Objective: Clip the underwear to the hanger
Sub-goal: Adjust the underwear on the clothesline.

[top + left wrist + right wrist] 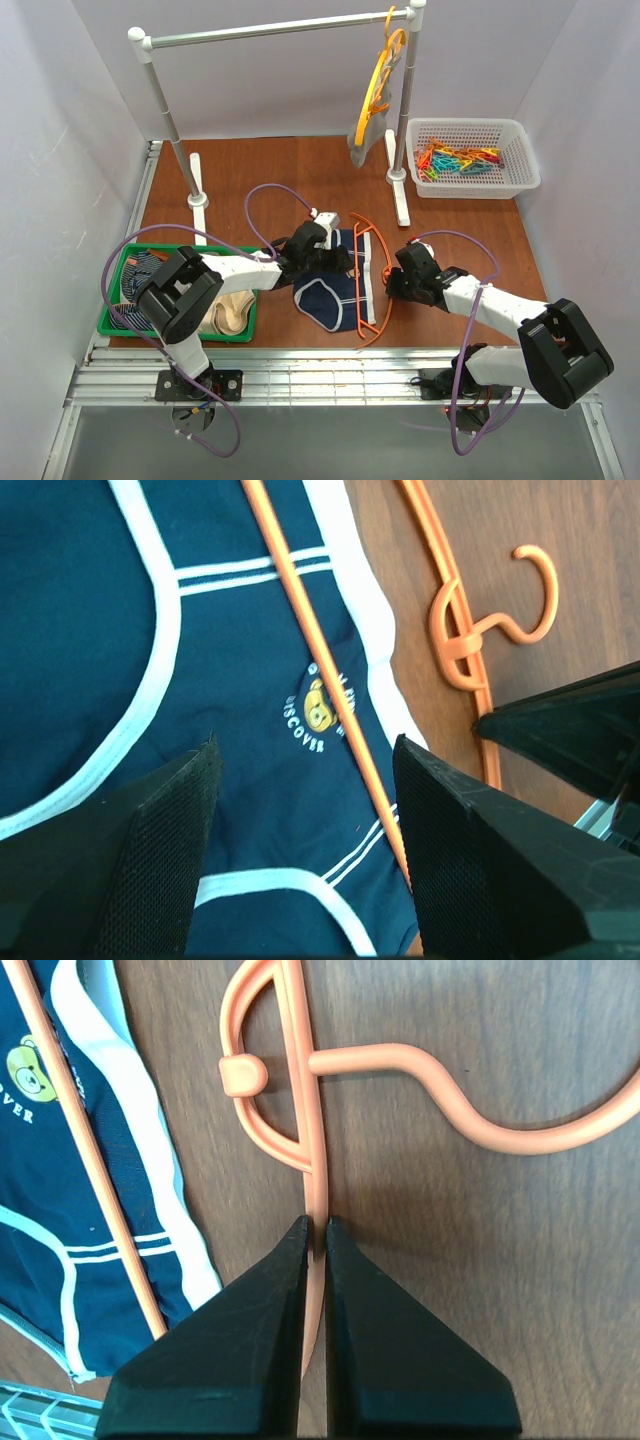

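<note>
Found right hand (316, 1228) pressed together, pinching the thin upper bar of the hanger (400, 1060) just below the hook junction. Noted the hanger lying on the tabletop (520, 1220).

Found left hand (305, 755) spread above the underwear (80, 630), gripping nothing. Noted the hanger's lower bar crossing the navy fabric between the spread fingers.

Located the underwear flat at mid-tabletop, between the two hands, partly under the hanger's frame. Saw no clip on garment or hanger.

Located clips (455, 160) in the white basket (465, 123) at far right, well apart from both hands. Recorded also a green tray (232, 337) at left holding beige underwear (232, 312), and a yellow hanger (380, 75) bearing grey underwear (365, 135) on the rail (270, 30).

Judged progress: garment and hanger laid together, positioning in hand. Outstanding: fetching clips and fastening fabric to bar, neither yet done.
</note>
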Controlling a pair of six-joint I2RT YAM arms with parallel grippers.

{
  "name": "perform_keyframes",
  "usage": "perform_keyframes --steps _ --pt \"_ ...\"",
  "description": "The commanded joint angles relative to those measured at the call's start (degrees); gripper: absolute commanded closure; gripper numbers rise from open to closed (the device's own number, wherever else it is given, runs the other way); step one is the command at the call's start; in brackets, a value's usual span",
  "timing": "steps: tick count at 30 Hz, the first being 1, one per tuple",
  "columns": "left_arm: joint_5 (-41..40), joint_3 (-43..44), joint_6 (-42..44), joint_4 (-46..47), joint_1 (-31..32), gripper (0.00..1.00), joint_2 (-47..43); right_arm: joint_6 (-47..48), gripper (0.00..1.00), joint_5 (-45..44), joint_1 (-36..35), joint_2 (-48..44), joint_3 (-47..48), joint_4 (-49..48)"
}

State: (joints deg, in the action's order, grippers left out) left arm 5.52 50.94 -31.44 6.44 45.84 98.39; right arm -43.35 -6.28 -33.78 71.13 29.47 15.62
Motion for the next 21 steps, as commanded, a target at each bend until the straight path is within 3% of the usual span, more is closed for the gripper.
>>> perform_keyframes --steps 1,21 --pt "-0.3 -1.5 0.9 -0.6 -0.6 0.38 -3.0 -0.3 0.96 -5.3 0.2 1.5 -0.5 7.5" --pt "-1.2 -6.9 1.5 0.7 -2.1 0.38 -1.5 0.1 0.96 -6.4 0.2 3.7 2.1 9.6"
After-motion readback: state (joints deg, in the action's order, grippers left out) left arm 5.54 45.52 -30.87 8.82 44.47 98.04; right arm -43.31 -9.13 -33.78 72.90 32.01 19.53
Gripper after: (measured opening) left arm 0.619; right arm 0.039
